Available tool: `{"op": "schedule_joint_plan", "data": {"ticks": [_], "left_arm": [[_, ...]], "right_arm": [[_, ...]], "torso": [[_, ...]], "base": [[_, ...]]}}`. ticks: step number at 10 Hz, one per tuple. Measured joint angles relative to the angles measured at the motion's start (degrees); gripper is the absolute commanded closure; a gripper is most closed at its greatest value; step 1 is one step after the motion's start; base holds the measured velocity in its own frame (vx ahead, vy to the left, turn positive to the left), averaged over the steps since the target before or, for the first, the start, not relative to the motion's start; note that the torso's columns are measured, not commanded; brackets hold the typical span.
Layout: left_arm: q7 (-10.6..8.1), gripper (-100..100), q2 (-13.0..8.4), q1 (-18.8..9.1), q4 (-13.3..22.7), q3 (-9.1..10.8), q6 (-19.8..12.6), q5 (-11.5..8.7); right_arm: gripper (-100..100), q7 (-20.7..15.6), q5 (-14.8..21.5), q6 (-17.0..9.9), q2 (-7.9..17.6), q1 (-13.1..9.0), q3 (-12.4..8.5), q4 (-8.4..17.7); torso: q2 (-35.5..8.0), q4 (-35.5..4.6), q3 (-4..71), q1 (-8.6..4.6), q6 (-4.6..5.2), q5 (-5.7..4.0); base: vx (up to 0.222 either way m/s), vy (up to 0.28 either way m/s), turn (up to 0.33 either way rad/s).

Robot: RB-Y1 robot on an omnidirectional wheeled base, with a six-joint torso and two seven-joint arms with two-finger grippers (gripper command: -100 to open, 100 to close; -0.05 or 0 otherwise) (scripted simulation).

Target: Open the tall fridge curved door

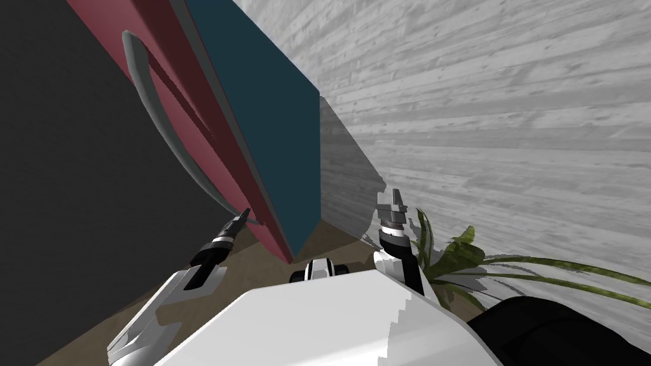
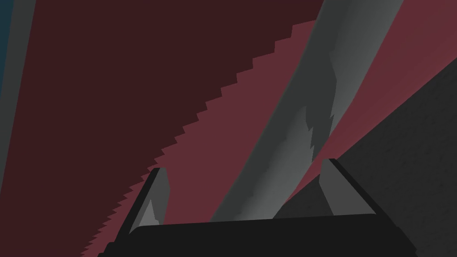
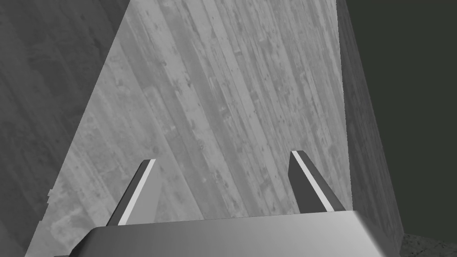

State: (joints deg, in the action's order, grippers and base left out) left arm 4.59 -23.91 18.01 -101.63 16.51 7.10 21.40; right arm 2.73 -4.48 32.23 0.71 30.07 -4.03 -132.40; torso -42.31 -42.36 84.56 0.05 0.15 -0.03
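The tall fridge has a dark red door (image 1: 219,171) and a teal side panel (image 1: 267,95). A long, curved grey handle (image 1: 159,127) runs down the door. My left gripper (image 1: 243,216) is at the handle's lower end. In the left wrist view the handle (image 2: 285,134) passes between that gripper's (image 2: 243,167) open fingers, nearer to one finger (image 2: 334,183) than to the other, and neither presses it. My right gripper (image 1: 393,202) is held up to the right of the fridge, open and holding nothing (image 3: 223,187).
A dark grey wall (image 1: 63,190) stands to the left of the fridge, and a pale plank wall (image 1: 496,114) runs behind and to the right. A green leafy plant (image 1: 458,254) grows close to my right arm, with a black object (image 1: 559,330) beside it.
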Motion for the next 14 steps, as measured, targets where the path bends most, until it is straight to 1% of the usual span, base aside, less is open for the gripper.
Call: {"op": "schedule_joint_plan", "data": {"ticks": [2,4,5,7,10,11,12,13,14], "left_arm": [[0.35,-100,-0.23,-2.77,3.41,1.77,-0.49,-0.02],[0.50,-100,-0.52,-4.68,4.92,2.65,-2.23,0.00],[0.53,100,-0.53,-4.80,5.05,2.70,-2.38,0.01],[0.52,100,-0.49,-3.26,3.59,1.94,-1.48,0.06],[-0.25,100,-0.49,0.67,-1.05,-0.12,-0.28,-0.19],[-0.24,100,-0.19,1.52,-2.25,-0.79,0.20,-0.05],[-0.16,100,0.11,2.31,-2.91,-1.09,0.99,0.03],[-0.13,100,0.16,2.42,-3.00,-1.14,1.23,0.05],[-0.34,100,-0.25,2.56,-2.97,-1.62,1.52,-0.04]], "right_arm": [[0,0.00,0.00,0.00,0.00,0.00,0.00,0.00],[0,0.00,0.00,0.00,0.00,0.01,0.00,0.00],[0,0.00,0.00,0.01,0.00,0.03,-0.01,-0.01],[0,0.00,0.00,0.01,0.00,0.05,-0.02,-0.01],[0,0.00,0.00,0.01,0.01,0.05,-0.02,-0.01],[0,0.00,0.00,0.01,0.00,0.04,-0.02,-0.01],[0,0.00,0.00,0.01,0.00,0.04,-0.01,-0.01],[0,0.00,0.00,0.01,0.00,0.02,-0.01,-0.01],[0,0.00,0.00,0.00,0.02,0.01,-0.02,-0.01]], "torso": [[0.16,0.09,0.10,-0.06,-0.10,0.01],[0.35,0.05,0.23,-0.11,0.03,-0.09],[0.38,0.12,0.24,-0.09,-0.10,-0.03],[0.34,0.09,0.22,0.01,-0.14,0.04],[-0.01,0.10,-0.03,0.04,-0.16,0.13],[-0.10,0.14,-0.09,-0.04,-0.13,0.18],[-0.15,0.20,-0.14,-0.08,-0.13,0.25],[-0.13,0.12,-0.12,0.01,-0.07,0.17],[-0.33,-0.05,-0.20,0.60,-0.12,0.18]], "base": [[-0.109,-0.003,-0.205],[-0.059,-0.005,-0.082],[0.046,0.007,0.190],[0.111,-0.006,0.239],[0.110,0.008,0.194],[0.084,-0.002,0.139],[0.034,-0.006,0.032],[-0.089,0.162,-0.094],[-0.144,0.210,-0.092]]}}
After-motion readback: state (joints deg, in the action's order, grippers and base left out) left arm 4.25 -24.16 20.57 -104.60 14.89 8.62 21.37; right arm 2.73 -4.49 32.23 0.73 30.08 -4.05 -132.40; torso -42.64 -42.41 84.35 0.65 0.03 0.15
